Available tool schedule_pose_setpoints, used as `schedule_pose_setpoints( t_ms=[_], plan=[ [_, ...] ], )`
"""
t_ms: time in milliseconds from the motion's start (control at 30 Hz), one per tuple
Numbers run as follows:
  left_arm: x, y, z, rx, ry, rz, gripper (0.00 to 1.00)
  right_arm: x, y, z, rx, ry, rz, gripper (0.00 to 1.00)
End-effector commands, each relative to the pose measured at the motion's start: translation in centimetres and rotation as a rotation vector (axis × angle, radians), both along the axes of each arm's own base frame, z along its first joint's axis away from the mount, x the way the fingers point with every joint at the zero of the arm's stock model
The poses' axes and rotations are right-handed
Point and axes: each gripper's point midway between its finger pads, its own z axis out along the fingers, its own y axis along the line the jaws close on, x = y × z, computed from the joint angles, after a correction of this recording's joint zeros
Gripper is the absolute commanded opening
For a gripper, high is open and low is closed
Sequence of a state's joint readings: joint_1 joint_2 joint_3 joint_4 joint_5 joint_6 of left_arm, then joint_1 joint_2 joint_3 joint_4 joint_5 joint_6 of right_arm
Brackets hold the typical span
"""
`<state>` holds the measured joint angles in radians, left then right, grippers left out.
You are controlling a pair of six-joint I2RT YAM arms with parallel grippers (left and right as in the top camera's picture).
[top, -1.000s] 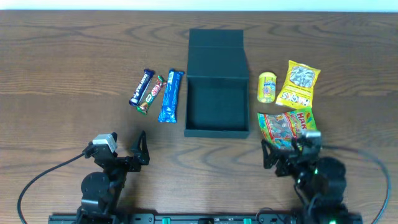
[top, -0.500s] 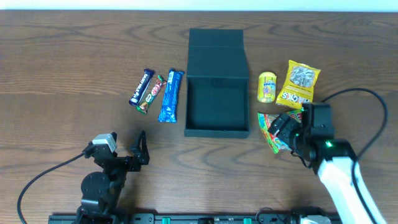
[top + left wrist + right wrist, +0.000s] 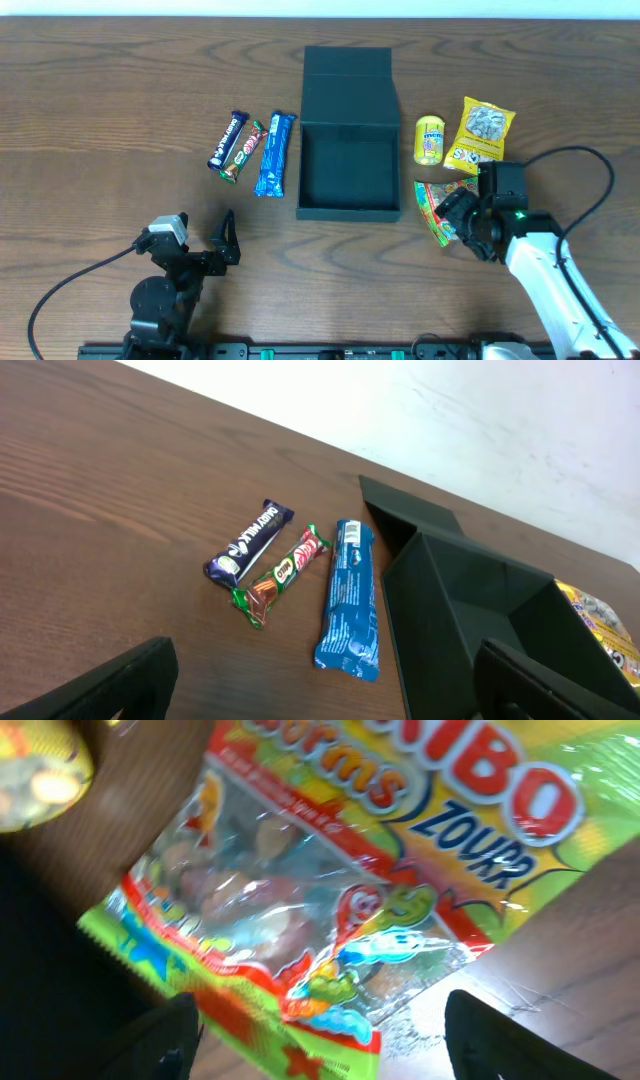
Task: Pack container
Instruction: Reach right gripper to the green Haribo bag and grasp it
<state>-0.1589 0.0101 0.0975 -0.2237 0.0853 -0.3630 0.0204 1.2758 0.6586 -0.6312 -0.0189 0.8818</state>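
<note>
The dark teal container (image 3: 348, 150) stands open mid-table, its lid flap laid back; it also shows in the left wrist view (image 3: 470, 610). My right gripper (image 3: 458, 218) is open, low over the Haribo gummy bag (image 3: 430, 203). In the right wrist view the bag (image 3: 330, 890) fills the frame, and the right gripper (image 3: 330, 1040) has one finger on either side of the bag's lower edge. My left gripper (image 3: 222, 240) is open and empty near the front edge, well short of the snack bars; in its own view the snack bars and the container lie ahead of the left gripper (image 3: 320, 695).
Left of the container lie a dark blue chocolate bar (image 3: 227, 140), a green-red bar (image 3: 240, 152) and a blue wafer pack (image 3: 274, 153). Right of it stand a yellow candy tub (image 3: 430, 140) and a yellow seed packet (image 3: 481, 133). A cable loops at the right.
My right arm has come down and turned and now has its open gripper over the Haribo bag. The left arm has not moved.
</note>
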Motion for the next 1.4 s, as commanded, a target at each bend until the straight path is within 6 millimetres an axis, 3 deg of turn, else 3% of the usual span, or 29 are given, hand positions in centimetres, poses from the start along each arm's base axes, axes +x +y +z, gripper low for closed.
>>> schedule_pose_setpoints(
  t_ms=[0, 233, 300, 467, 733, 800, 867, 900, 967, 1033, 1200, 1367],
  plan=[
    [0.1, 0.3, -1.4, 0.019, 0.026, 0.015, 0.95, 0.1, -1.2, -0.6, -0.005, 0.03, -0.121, 0.75],
    [0.1, 0.3, -1.4, 0.019, 0.026, 0.015, 0.95, 1.0, -1.5, -2.8, -0.001, 0.064, -0.139, 0.75],
    [0.1, 0.3, -1.4, 0.019, 0.026, 0.015, 0.95, 1.3, -1.6, -3.2, -0.002, 0.064, -0.139, 0.71],
    [0.1, 0.3, -1.4, 0.019, 0.026, 0.015, 0.95, 1.3, -1.6, -4.3, -0.003, 0.088, -0.14, 0.48],
    [0.1, 0.3, -1.4, 0.019, 0.026, 0.015, 0.95, 0.9, -1.7, -5.1, -0.014, 0.123, -0.138, 0.02],
    [0.1, 0.3, -1.4, 0.019, 0.026, 0.015, 0.95, 0.8, -1.7, -5.2, -0.011, 0.127, -0.137, 0.01],
    [0.1, 0.3, -1.4, 0.019, 0.026, 0.015, 0.95, 0.6, -0.8, -5.1, 0.032, 0.136, -0.102, 0.05],
    [0.1, 0.3, -1.4, 0.019, 0.026, 0.015, 0.95, 0.7, -0.4, -5.0, 0.053, 0.134, -0.081, 0.17],
    [0.1, 0.3, -1.4, 0.019, 0.026, 0.015, 0.95, 0.7, 0.7, -4.2, 0.114, 0.136, -0.058, 0.51],
    [0.1, 0.3, -1.4, 0.019, 0.026, 0.015, 0.95, 1.1, 0.9, -2.7, 0.124, 0.127, -0.055, 0.7],
    [0.1, 0.3, -1.4, 0.019, 0.026, 0.015, 0.95, 3.5, 0.5, 1.1, 0.105, 0.036, -0.06, 0.81],
    [0.1, 0.3, -1.4, 0.019, 0.026, 0.015, 0.95, 4.8, -0.7, 1.8, 0.081, -0.004, -0.18, 0.84]
  ],
)
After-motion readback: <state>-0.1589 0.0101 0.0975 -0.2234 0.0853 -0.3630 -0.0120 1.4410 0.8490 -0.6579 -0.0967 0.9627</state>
